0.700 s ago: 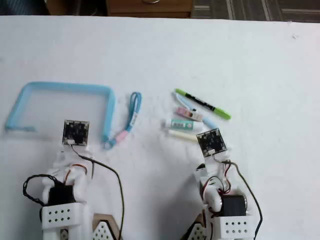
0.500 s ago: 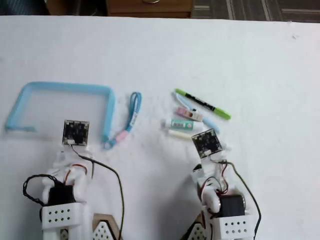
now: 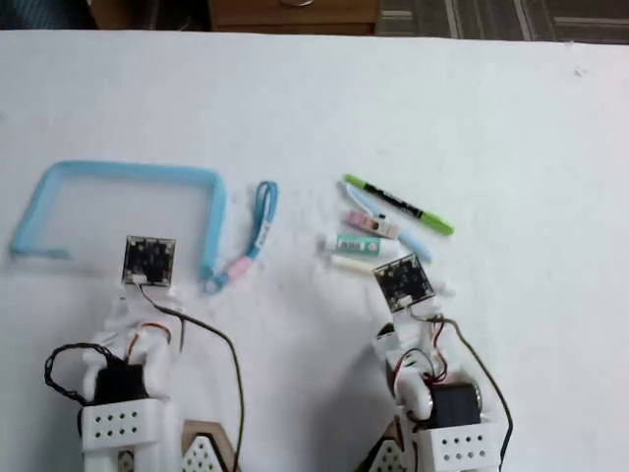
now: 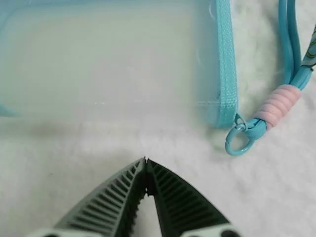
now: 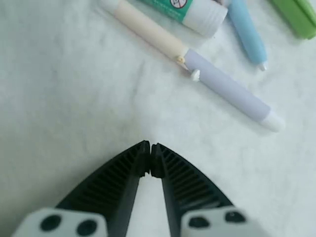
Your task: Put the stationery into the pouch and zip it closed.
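Stationery (image 3: 378, 226) lies in a small heap on the white table (image 3: 491, 118), right in front of the right arm. The right gripper (image 5: 149, 148) is closed, its two black jaws pressed together with nothing between them. Just past its tip lies the cream and lilac pen (image 5: 197, 74). The pen lies slanted across the way the gripper points, not in line with it. I think the jaws must open first, and the wrist may need a small turn so they close across the pen and not along it. Beyond that pen are a green and white tube (image 5: 190, 10), a blue pen (image 5: 247, 32) and a green marker (image 5: 296, 17).

The pouch (image 3: 211, 206) sits well apart from the heap, in front of the left arm. The left gripper (image 4: 145, 163) is closed too, holds nothing, and rests near the pouch's edge. So the right arm is nearer the pens, and the left arm is nearer the pouch.
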